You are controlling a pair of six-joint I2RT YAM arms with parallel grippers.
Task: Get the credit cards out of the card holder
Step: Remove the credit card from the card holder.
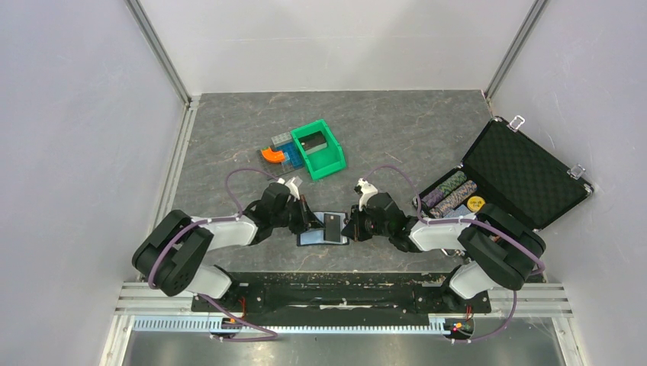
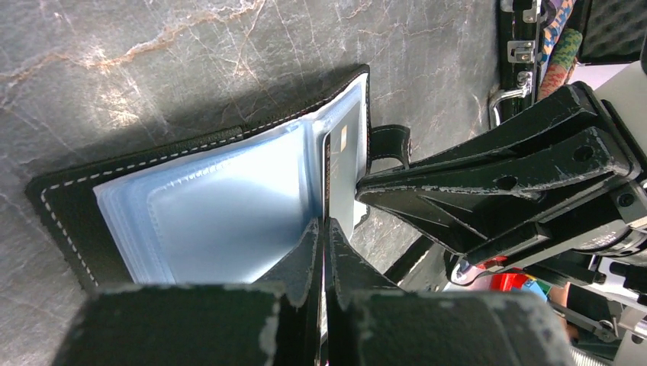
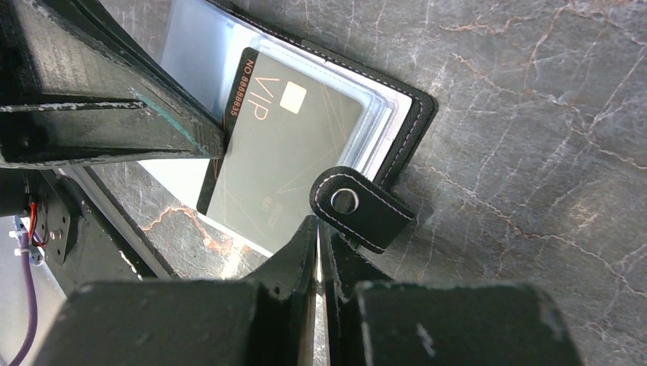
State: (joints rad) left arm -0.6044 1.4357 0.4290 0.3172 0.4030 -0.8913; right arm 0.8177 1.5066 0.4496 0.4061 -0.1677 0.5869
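The card holder (image 1: 311, 237) lies open on the grey table between my two arms, its clear sleeves (image 2: 221, 213) facing up. One black credit card (image 3: 282, 152) marked VIP sticks partly out of a sleeve on the panel with the snap strap (image 3: 360, 207). In the left wrist view this credit card (image 2: 341, 171) shows edge-on. My left gripper (image 2: 324, 227) is shut on the card's edge. The left fingers (image 3: 152, 130) reach the card from the upper left of the right wrist view. My right gripper (image 3: 318, 225) is shut, pinching the card holder's sleeve edge beside the strap.
A green plastic bin (image 1: 320, 149) and an orange-and-blue object (image 1: 275, 154) stand behind the card holder. At the right, an open black foam-lined case (image 1: 526, 171) holds rows of poker chips (image 1: 452, 192). Light walls enclose the table on three sides.
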